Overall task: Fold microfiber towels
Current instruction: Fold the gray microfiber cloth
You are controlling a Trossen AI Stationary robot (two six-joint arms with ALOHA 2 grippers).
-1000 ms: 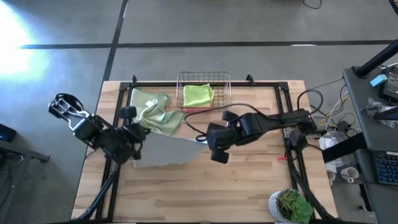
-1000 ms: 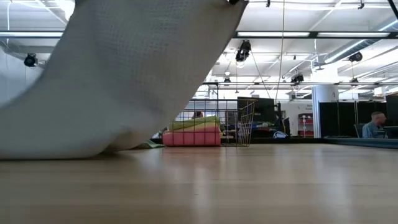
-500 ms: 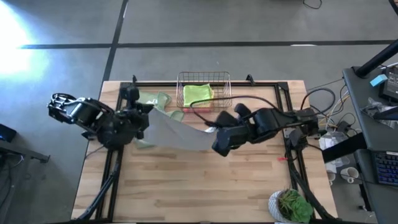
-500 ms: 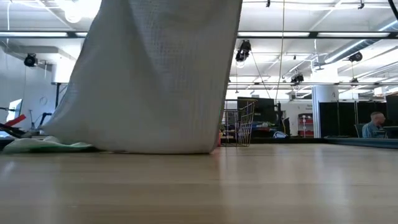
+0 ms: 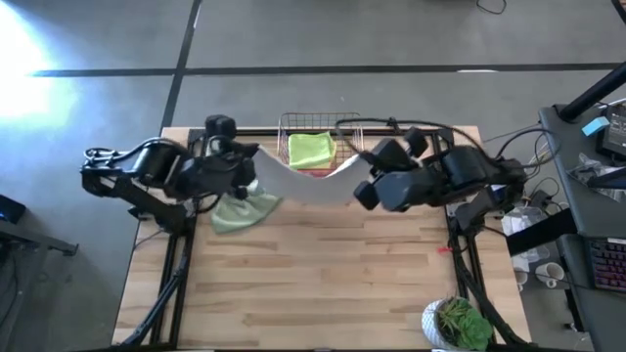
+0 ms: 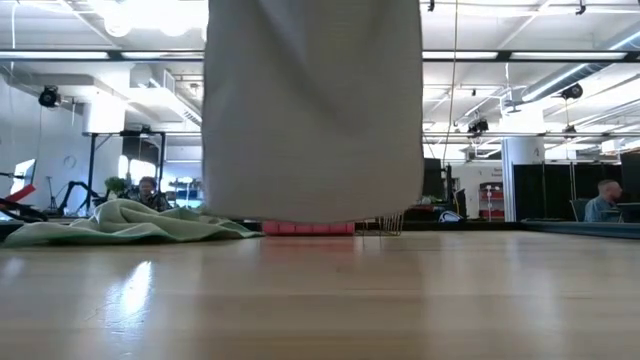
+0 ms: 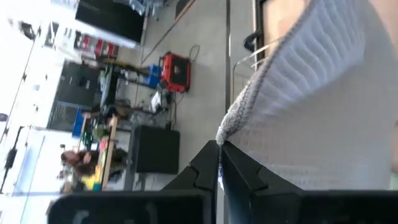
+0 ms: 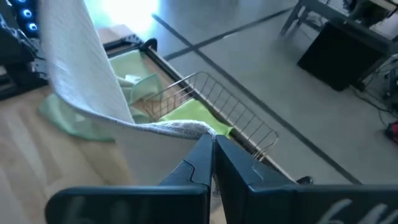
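Left gripper [image 5: 252,166]: raised over the table's far left part, fingers clenched on one corner of the grey-beige towel [image 5: 303,181]; in the left wrist view the two dark fingers [image 7: 205,169] meet on the cloth's hemmed edge [image 7: 298,112].

Right gripper [image 5: 360,168]: raised over the table's far right-centre part, level with the left gripper, fingers pinched tight on the opposite corner of the same towel; in the right wrist view the corner [image 8: 186,129] sits right at the closed fingertips [image 8: 212,155].

Grey-beige towel: stretched between the two grippers, sagging in the middle, hanging down as a flat sheet; in the low view its lower hem [image 6: 312,110] hangs clear of the table top [image 6: 320,300].

Pale sage green towel [image 5: 243,209]: crumpled on the wood just below and near-side of the left gripper; seen low as a rumpled heap [image 6: 130,222] to one side of the hanging sheet.

Copper wire basket [image 5: 350,125]: at the table's far edge, behind the stretched towel and between the two grippers.

Lime green towel [image 5: 311,149]: folded, lying in the basket; a pink towel [image 6: 305,229] under it, visible as a strip beneath the hanging hem.

Potted plant [image 5: 458,323]: near corner of the table, well apart from the right gripper.

Person [image 6: 602,200]: seated in the room beyond, far from both grippers.
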